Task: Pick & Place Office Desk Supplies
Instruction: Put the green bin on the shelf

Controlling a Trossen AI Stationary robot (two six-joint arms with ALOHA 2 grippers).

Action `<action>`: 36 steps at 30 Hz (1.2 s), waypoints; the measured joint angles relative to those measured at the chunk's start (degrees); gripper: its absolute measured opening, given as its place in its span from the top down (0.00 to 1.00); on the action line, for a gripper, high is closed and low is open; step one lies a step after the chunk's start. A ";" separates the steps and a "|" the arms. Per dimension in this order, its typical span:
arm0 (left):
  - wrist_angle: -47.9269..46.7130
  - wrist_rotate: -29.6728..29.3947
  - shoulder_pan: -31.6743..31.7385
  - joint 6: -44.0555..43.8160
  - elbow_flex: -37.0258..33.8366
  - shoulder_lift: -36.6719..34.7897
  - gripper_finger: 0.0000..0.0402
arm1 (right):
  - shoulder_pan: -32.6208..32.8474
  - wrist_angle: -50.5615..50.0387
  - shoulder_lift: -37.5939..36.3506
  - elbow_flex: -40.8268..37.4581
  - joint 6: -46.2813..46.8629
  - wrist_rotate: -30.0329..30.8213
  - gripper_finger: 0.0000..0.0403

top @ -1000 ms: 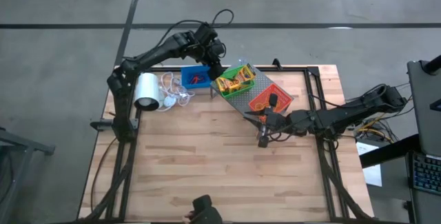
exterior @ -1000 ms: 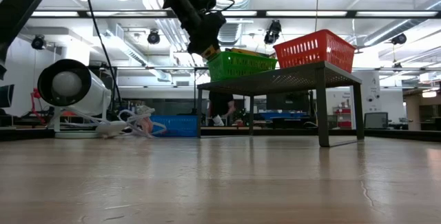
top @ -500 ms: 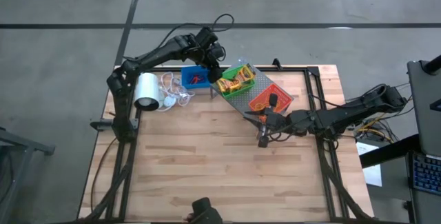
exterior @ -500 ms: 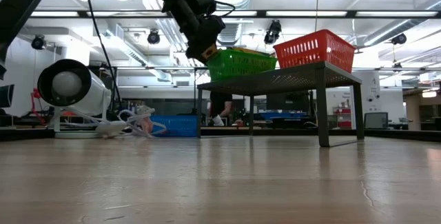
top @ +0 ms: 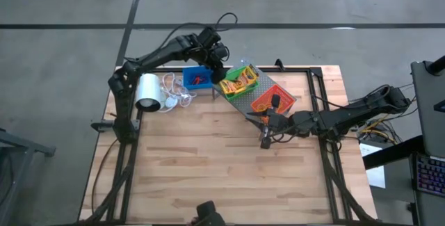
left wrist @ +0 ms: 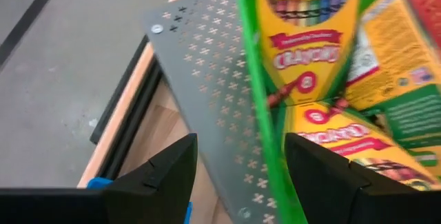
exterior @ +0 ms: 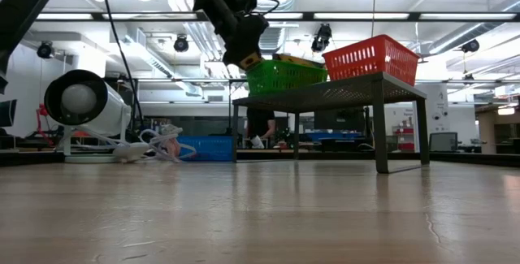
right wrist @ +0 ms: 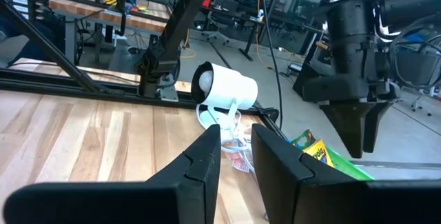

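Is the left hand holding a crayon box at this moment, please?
No: in the left wrist view the left hand is open and empty, and the crayon boxes lie in the green bin.

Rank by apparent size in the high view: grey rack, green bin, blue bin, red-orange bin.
1. Grey rack, clearly largest.
2. Green bin and red-orange bin look about alike; the right arm covers part of the red-orange one, so no ranking between them.
3. Blue bin, smallest, though the left arm partly overlaps it.
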 joint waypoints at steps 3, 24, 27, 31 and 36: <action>-0.26 0.27 -0.55 0.02 0.00 0.00 0.44 | -0.02 0.02 -0.02 -0.01 0.00 0.00 0.80; 1.73 -0.14 -1.80 -1.36 -3.85 0.13 0.44 | -0.01 0.01 0.00 -0.01 0.00 0.00 0.80; 1.73 -0.13 -1.82 -2.49 -3.85 0.13 0.45 | 0.00 0.00 -0.01 -0.01 0.00 0.00 0.80; 1.77 -0.14 -1.80 -5.46 -3.85 0.13 0.50 | -0.02 0.02 -0.02 -0.01 0.00 0.00 0.80; 1.95 -0.14 -2.15 -6.08 -3.85 0.12 0.63 | -0.02 0.00 -0.01 -0.01 0.00 0.00 0.82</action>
